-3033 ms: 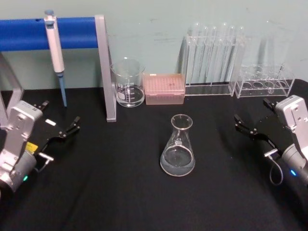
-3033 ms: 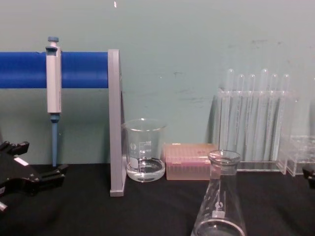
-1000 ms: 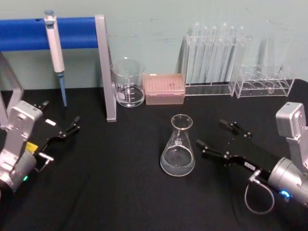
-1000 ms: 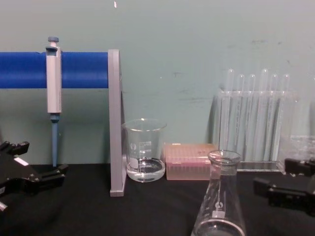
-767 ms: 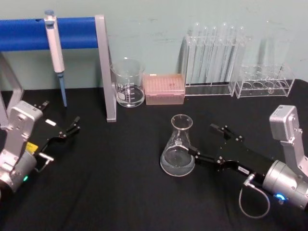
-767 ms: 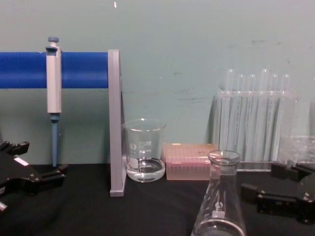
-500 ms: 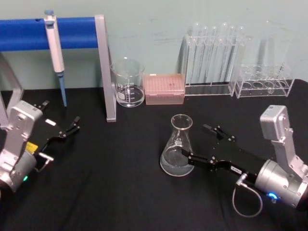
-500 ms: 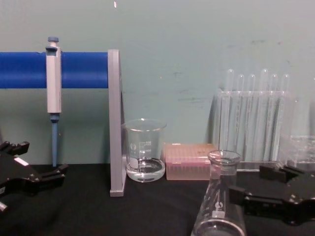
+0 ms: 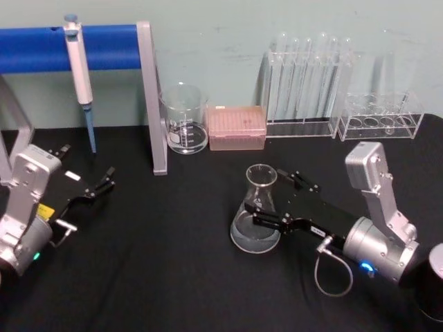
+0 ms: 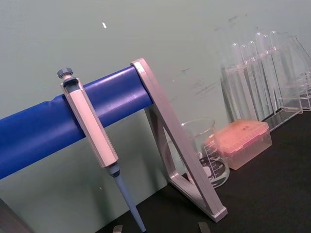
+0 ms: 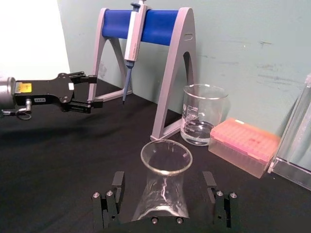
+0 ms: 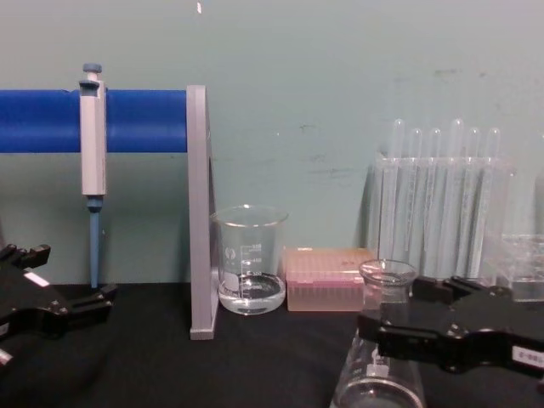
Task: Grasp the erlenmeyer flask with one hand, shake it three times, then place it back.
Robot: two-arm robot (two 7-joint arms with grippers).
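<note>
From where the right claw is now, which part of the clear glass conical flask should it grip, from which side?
Probably the narrow neck, just under the flared rim, coming level from the robot's right. The clear glass conical flask stands upright, its base is too wide, and the open right claw straddles the neck. The left claw is parked at the left.

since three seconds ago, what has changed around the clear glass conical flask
The right gripper swept in from the far right toward the centre; its open jaws now stand on either side of the clear glass conical flask, not closed on it. Nothing has been gripped or released. The flask stands upright in the same spot, and the left gripper stays parked, open, on the left.
</note>
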